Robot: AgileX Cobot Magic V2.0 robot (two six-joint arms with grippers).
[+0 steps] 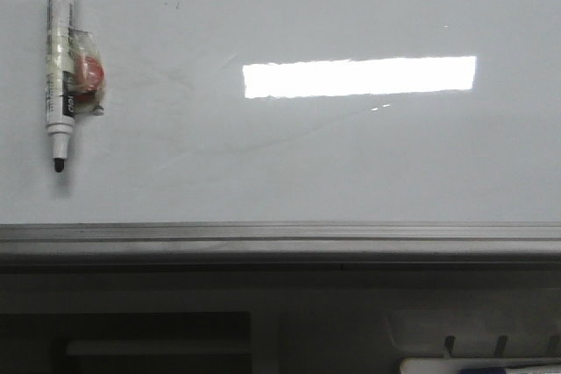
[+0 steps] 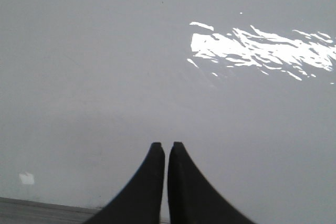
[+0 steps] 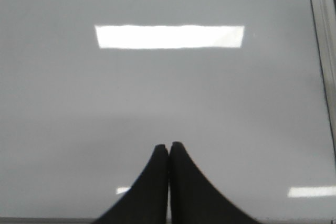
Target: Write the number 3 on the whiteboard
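Observation:
The whiteboard lies flat, glossy pale grey-white with faint smudges and a bright rectangular light reflection. No number 3 shows on it. A white marker pen with a black tip lies at the far left, its tip toward the near edge, a small red object in clear wrap beside it. My left gripper is shut and empty over bare board. My right gripper is shut and empty over bare board. Neither gripper shows in the front view.
A grey metal edge rail runs along the board's near edge, with dark shelving below it. The board's edge rail also shows at the side of the right wrist view.

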